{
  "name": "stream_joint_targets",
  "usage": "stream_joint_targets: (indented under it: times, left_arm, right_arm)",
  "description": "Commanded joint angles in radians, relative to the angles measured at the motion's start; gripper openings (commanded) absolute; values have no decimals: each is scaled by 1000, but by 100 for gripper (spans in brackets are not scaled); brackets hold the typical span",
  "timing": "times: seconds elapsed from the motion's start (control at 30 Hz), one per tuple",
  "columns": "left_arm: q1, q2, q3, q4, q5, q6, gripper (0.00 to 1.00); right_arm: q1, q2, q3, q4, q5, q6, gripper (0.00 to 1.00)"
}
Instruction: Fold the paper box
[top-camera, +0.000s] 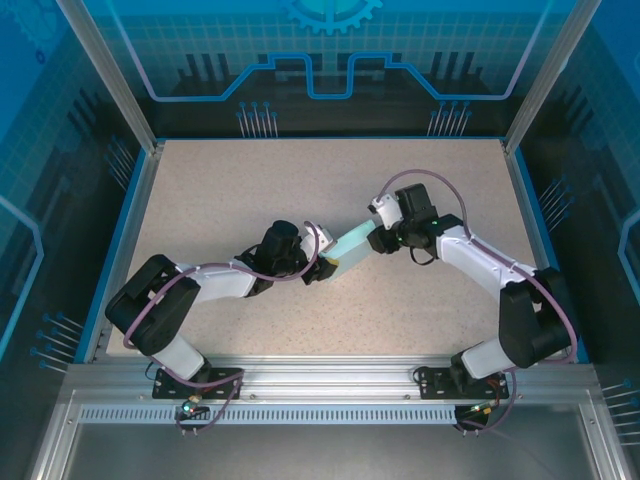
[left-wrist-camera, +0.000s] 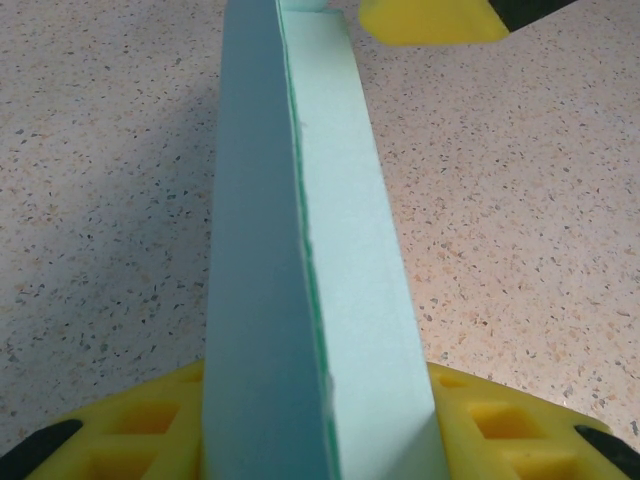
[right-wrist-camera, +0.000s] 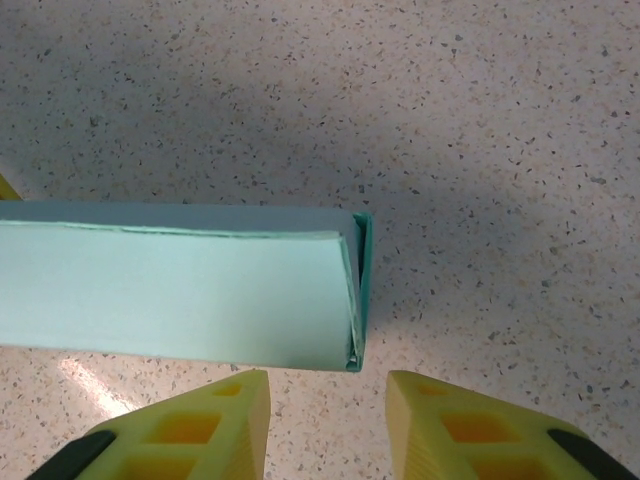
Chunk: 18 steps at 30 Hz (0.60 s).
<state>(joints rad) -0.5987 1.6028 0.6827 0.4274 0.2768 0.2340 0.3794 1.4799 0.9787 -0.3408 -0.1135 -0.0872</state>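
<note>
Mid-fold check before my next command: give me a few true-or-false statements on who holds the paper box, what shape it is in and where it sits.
1. The left claw grips the paper box between its fingers. True.
2. The right claw is clamped on the box. False: its fingers stand apart, and the box's end lies beyond the fingertips, not between them.
3. The box is a flat, unfolded sheet. False: it is folded into a slim rectangular box.
4. The box sits between the two claws, near the middle of the table. True.
</note>
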Motion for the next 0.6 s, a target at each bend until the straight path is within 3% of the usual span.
stream_joint_targets:
  times: [0.0,0.27,0.57]
  left_arm:
    - [10,-2,-8,-64,-39,-12,32]
    - [9,-1,-3,-71,-39,-14,32]
    - [9,2,-2,-73,-39,-14,32]
  right_arm:
    - [-10,14,46,-14,-19,-26,36]
    - [-11,26,76,-19,-19,-37,35]
    - [-12,59,100,-32,-37,-40,18]
